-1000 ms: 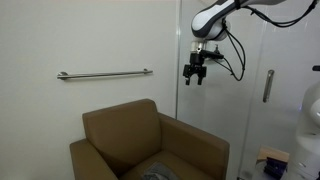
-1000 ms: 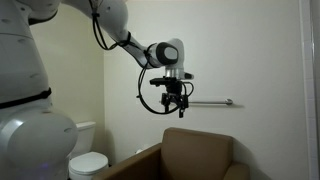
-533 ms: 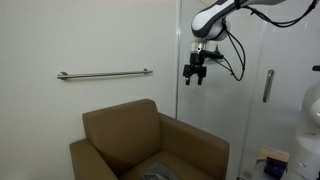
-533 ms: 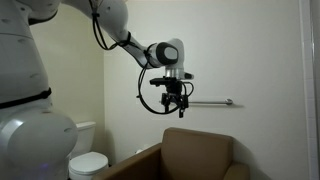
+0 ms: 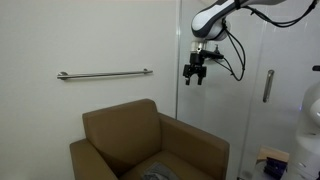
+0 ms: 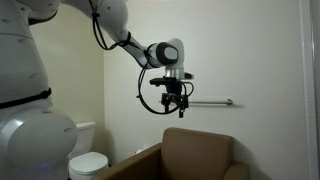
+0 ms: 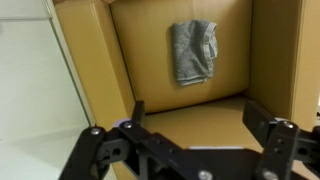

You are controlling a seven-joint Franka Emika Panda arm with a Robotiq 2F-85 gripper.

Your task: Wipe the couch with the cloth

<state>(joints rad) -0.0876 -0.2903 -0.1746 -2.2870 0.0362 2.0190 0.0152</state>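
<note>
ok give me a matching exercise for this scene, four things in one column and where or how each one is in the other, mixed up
1 grab bar
2 cloth
3 toilet
4 gripper

a lying on the seat of the couch
b open, high in the air
c fixed to the wall above the couch back
d white, low beside the couch

Pairs: 1-c, 2-a, 3-d, 4-b
</note>
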